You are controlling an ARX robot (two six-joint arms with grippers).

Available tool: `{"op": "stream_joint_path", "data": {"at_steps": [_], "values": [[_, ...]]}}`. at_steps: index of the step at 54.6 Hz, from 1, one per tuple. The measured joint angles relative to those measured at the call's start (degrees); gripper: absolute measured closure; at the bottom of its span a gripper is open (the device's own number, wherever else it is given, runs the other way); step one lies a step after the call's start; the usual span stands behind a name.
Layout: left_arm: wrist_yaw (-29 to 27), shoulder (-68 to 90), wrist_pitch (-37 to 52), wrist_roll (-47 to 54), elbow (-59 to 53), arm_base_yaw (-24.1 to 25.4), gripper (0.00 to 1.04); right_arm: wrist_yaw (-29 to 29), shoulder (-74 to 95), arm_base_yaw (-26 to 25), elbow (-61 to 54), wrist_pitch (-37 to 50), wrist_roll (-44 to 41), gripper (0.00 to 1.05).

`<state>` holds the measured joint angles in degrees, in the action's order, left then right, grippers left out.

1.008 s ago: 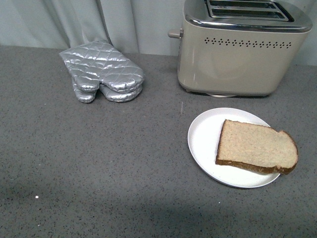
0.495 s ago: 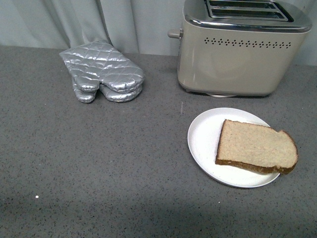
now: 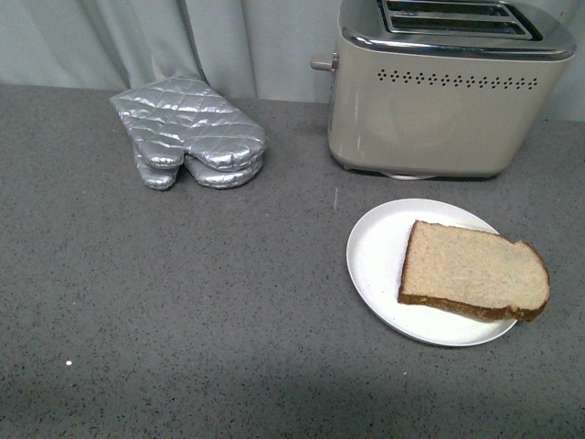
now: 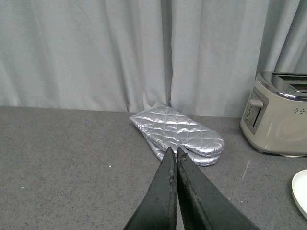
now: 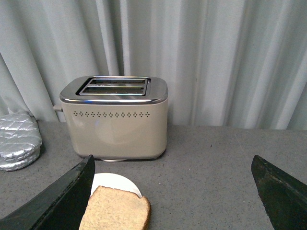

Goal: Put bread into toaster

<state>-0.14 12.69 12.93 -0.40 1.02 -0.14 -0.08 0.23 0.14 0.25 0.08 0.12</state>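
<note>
A slice of brown bread (image 3: 473, 272) lies flat on a round white plate (image 3: 377, 251) at the front right of the counter. Behind it stands the beige toaster (image 3: 439, 101) with its chrome top and two empty slots, lever knob on its left side. Neither arm shows in the front view. In the right wrist view my right gripper (image 5: 172, 163) is open wide, the bread (image 5: 115, 208) lying by its one finger and the toaster (image 5: 117, 122) beyond. In the left wrist view my left gripper (image 4: 175, 152) is shut on nothing, above the counter, with the toaster (image 4: 278, 115) far off to one side.
A silver quilted oven mitt (image 3: 187, 133) lies at the back left of the grey speckled counter (image 3: 183, 302). A pale grey curtain (image 3: 137, 37) hangs along the back edge. The mitt (image 4: 180, 132) sits just beyond the left gripper's tips.
</note>
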Motion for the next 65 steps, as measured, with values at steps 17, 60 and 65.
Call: {"op": "stream_joint_path", "data": {"at_steps": [17,60,65], "values": [[0.13,-8.79,-10.86,0.0,0.02,0.0,1.01,0.0,0.0,0.0,0.0,0.0,0.0,0.1],[0.11,-12.46,-12.81,0.11,0.02,0.0,0.07,-10.08,84.46,-5.42,24.74,12.81,5.18,0.1],[0.11,-12.46,-12.81,0.11,0.02,0.0,0.07,-12.57,94.42,-5.79,30.01,12.26,8.68,0.1]]}}
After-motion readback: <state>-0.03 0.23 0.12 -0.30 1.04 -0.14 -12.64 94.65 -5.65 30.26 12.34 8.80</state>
